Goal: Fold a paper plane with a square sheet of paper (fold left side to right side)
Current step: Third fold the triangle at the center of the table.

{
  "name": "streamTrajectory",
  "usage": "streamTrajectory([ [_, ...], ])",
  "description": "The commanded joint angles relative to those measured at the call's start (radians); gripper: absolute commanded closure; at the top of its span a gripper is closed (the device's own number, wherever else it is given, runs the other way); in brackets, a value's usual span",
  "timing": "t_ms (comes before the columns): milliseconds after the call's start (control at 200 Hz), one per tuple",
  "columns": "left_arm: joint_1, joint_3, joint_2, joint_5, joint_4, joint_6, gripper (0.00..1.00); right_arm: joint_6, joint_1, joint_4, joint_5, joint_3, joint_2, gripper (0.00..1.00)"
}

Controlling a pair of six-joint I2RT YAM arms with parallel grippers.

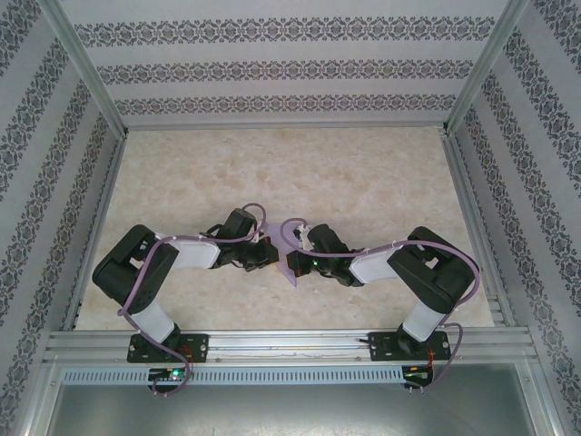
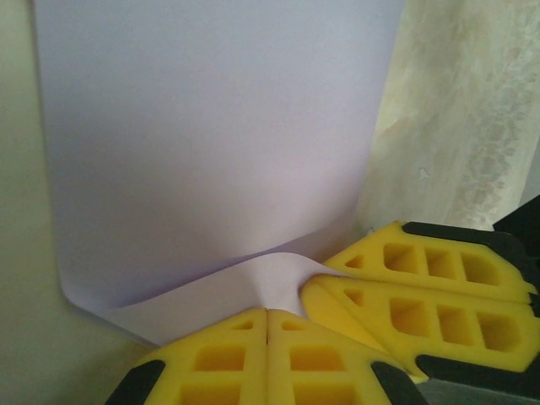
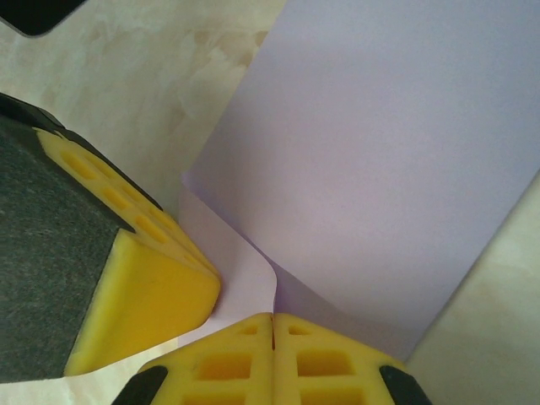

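- The worktop (image 1: 363,182) carries little besides the two arms, which reach inward from left and right and meet near its middle, towards the near edge.
- The square sheet of paper (image 1: 292,270) sits right at that meeting point. From above it reads as a slim lilac sliver between the two wrists, so I cannot say for sure whether it lies flat or is lifted on edge.
- In the left wrist view the sheet (image 2: 211,152) spreads as a tall lilac panel up and away from the fingers. One layer curls over another at its bottom edge, and its long axis runs away from the tips.
- The left gripper (image 1: 263,254) has its fingers (image 2: 211,363) closed, with the curled paper edge running into the seam between them. It looks like a pinch on the sheet.
- The right gripper (image 1: 310,251) is likewise closed on that curled edge, its fingers (image 3: 329,363) nipping the paper (image 3: 380,160).
- Both pairs of tips nearly touch each other, so neither arm is nearer. A left-to-right fold would likely turn on the left arm carrying its side across.
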Motion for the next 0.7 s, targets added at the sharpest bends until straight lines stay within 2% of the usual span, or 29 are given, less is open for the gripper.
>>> streamTrajectory([
  [0,-0.01,-0.018,0.014,-0.027,-0.027,0.012,0.95,-0.011,-0.006,-0.094,-0.01,-0.021,0.037,1.0],
  [450,-0.01,-0.037,0.054,-0.084,-0.064,0.004,0.98,0.001,-0.017,-0.094,-0.035,-0.014,0.019,1.0],
  [695,-0.01,-0.05,0.075,-0.09,-0.064,-0.006,0.99,0.022,-0.057,-0.097,-0.087,0.017,-0.034,0.89],
])
